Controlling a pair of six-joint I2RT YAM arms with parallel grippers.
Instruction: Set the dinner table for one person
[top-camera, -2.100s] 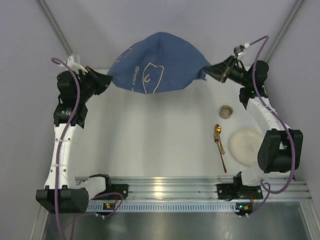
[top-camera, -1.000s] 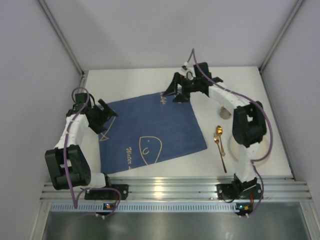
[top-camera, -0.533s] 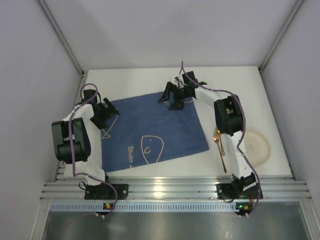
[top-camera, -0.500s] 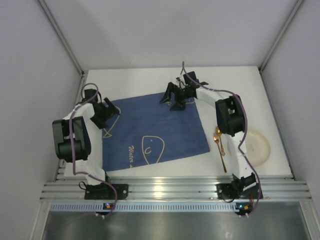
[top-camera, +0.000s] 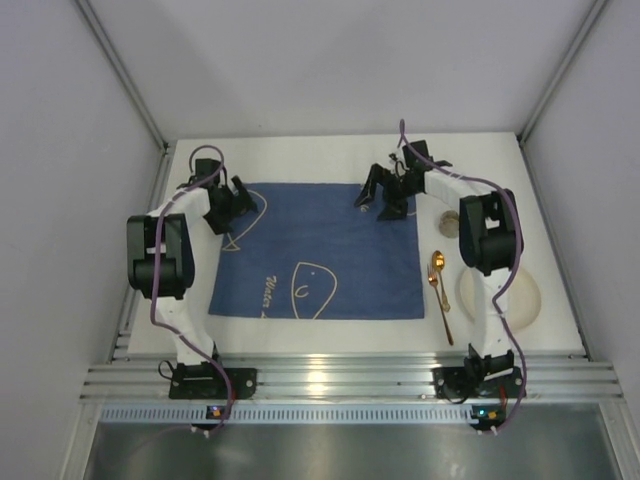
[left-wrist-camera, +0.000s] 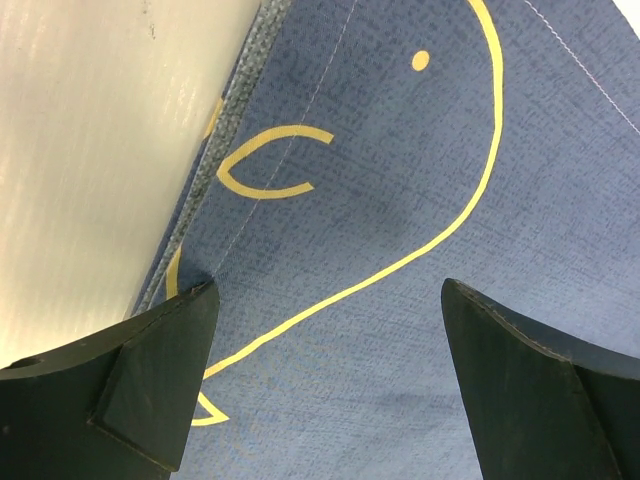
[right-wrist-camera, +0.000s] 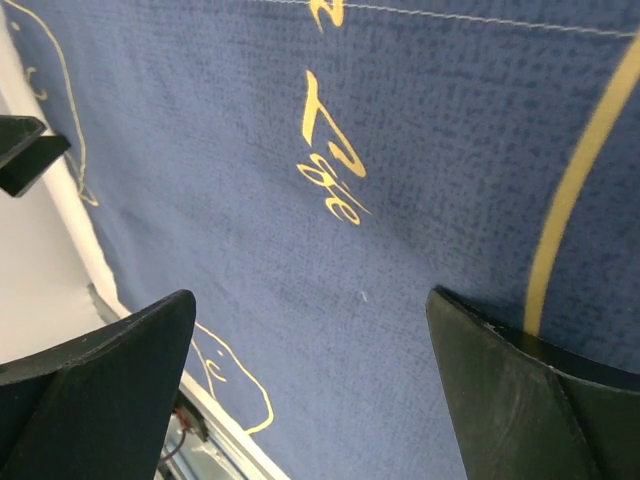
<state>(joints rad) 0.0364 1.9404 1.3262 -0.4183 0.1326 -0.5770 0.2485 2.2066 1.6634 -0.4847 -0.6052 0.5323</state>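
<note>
- A ribbed aluminium rail (top-camera: 330, 372) runs along the near edge, and both arm bases are bolted to it.
- Past it lies the dinner table (top-camera: 300, 335), a flat matte white top. A bare strip of it shows between the rail and the cloth.
- A copper-coloured spoon (top-camera: 440, 298) lies on the white surface just right of the cloth. Its bowl points away and its handle comes toward the rail.
- A round cream plate (top-camera: 528, 300) sits right of the spoon, partly hidden behind the right arm (top-camera: 487, 240).
- A blue cloth (top-camera: 330, 255) lies spread flat in the middle of the table. It is woven, with a stitched hem and line drawings that read yellow in the wrist views.
- The left arm (top-camera: 160, 260) rises from its base and bends inward to the cloth's far-left corner.
- The left gripper (top-camera: 238, 203) hangs there with its jaws spread and nothing between them. Its wrist view shows the hem and bare table just beside one dark finger (left-wrist-camera: 150, 380).
- The right arm arches over the plate and reaches left to the cloth's far edge.
- The right gripper (top-camera: 376, 200) is likewise released over plain blue weave and yellow script, gripping nothing.
- A small round cup (top-camera: 447, 226) stands beside the cloth's far-right corner, close to the right arm.
- Plain grey walls close in the far side.
</note>
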